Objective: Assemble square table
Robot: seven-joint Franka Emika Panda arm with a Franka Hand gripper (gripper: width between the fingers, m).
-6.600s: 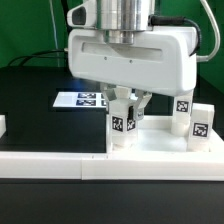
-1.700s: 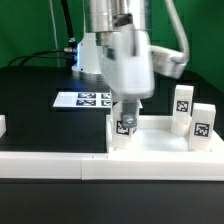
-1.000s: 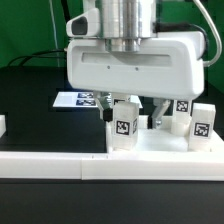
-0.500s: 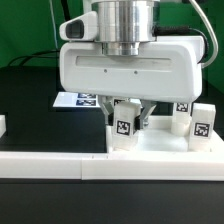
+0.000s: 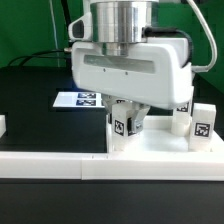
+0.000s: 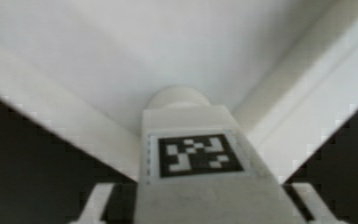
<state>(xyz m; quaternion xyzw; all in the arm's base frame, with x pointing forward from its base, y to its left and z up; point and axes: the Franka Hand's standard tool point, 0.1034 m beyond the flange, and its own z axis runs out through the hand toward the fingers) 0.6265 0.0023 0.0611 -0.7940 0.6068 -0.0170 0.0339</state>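
Note:
The square table's white slab (image 5: 165,146) lies at the exterior view's right, behind the low wall. One white tagged leg (image 5: 124,126) stands at the slab's near left corner. My gripper (image 5: 128,121) comes down from above and is shut on this leg, a finger on each side. The wrist view shows the same leg (image 6: 195,140) with its tag facing the camera, the fingers (image 6: 99,204) pressed against its sides, and the slab (image 6: 87,45) beneath. Two more legs (image 5: 201,125) (image 5: 183,109) stand upright on the slab's right part.
The marker board (image 5: 78,99) lies flat on the black table behind the slab. A long low white border wall (image 5: 50,160) runs along the front. A small white block (image 5: 2,125) sits at the exterior view's far left edge.
The fingers have closed from wide open onto the corner leg. The hand has since twisted slightly, and the leg has turned with it.

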